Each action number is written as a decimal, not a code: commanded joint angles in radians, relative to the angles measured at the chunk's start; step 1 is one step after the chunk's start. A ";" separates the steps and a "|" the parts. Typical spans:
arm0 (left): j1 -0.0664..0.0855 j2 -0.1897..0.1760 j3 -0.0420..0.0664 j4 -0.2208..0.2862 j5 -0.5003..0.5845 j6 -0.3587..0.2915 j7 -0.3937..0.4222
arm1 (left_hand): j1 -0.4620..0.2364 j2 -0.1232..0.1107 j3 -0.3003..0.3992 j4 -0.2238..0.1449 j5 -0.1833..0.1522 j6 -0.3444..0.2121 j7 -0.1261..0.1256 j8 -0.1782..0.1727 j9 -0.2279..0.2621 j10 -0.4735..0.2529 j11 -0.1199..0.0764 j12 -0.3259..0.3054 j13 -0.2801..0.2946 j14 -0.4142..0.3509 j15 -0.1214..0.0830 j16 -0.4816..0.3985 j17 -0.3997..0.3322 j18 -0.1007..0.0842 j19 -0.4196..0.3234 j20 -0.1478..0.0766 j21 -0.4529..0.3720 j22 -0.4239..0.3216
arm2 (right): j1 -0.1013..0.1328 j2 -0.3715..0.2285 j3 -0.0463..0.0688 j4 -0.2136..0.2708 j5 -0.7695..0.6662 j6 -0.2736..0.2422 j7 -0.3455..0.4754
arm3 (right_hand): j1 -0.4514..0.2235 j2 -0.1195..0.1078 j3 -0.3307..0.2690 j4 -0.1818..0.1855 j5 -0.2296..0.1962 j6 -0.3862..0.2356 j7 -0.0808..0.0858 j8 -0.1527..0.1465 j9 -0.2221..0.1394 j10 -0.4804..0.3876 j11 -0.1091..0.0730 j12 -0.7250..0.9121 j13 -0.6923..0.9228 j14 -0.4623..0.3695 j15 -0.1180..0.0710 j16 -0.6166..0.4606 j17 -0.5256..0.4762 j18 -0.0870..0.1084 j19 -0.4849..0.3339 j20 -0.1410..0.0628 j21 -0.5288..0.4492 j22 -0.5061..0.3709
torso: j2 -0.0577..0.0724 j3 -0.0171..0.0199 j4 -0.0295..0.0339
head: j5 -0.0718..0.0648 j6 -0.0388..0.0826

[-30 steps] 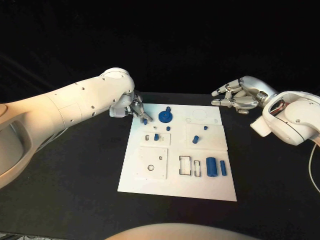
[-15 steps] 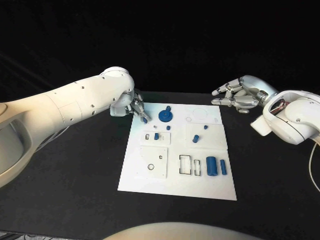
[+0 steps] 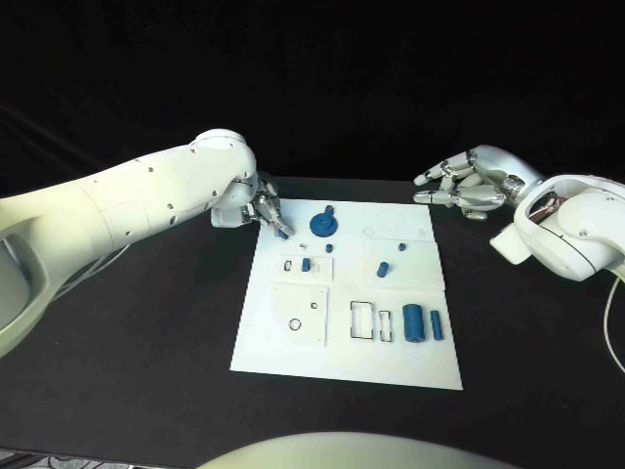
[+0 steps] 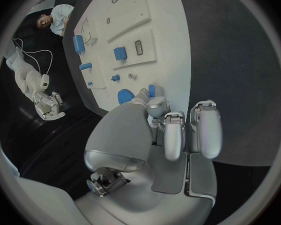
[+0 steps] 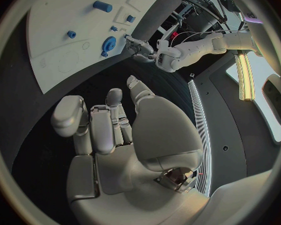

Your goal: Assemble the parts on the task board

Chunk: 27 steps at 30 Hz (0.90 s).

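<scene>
Left robot hand [image 3: 267,213] pinching small blue part [image 3: 282,234] over far-left corner of task board [image 3: 348,366]. Mid-bench [image 3: 144,332], round blue part [image 3: 324,227] beside it. Right robot hand [image 3: 463,191] hovering off far-right corner, released, fingers apart. No readable writing.

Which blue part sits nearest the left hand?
The small blue piece at the left hand's fingertips, on the task board's far-left corner; the round gear sits further right.

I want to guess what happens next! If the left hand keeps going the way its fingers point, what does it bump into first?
Probably the blue gear on the task board. The left hand points across that far corner; height is hard to judge.
</scene>
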 commanded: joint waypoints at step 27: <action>-0.063 -0.224 -0.005 0.420 -0.064 -0.212 0.039 | -0.112 -0.110 0.369 -0.147 0.002 0.010 -0.001 0.030 0.033 0.026 -0.004 0.002 0.003 0.105 0.001 0.002 0.263 -0.007 0.035 -0.001 0.000 0.098 | -0.001 -0.008 0.000 0.000 -0.003 0.007 0.000 | 0.004 0.010 -0.003 0.003 0.007 0.001 0.007 0.004 -0.001 0.005 -0.003 0.000 -0.003 0.028 -0.010 -0.004 -0.002 0.013 -0.001 -0.001 -0.006 -0.004 | -0.001 -0.0022 0.0125 | 0.011 -0.009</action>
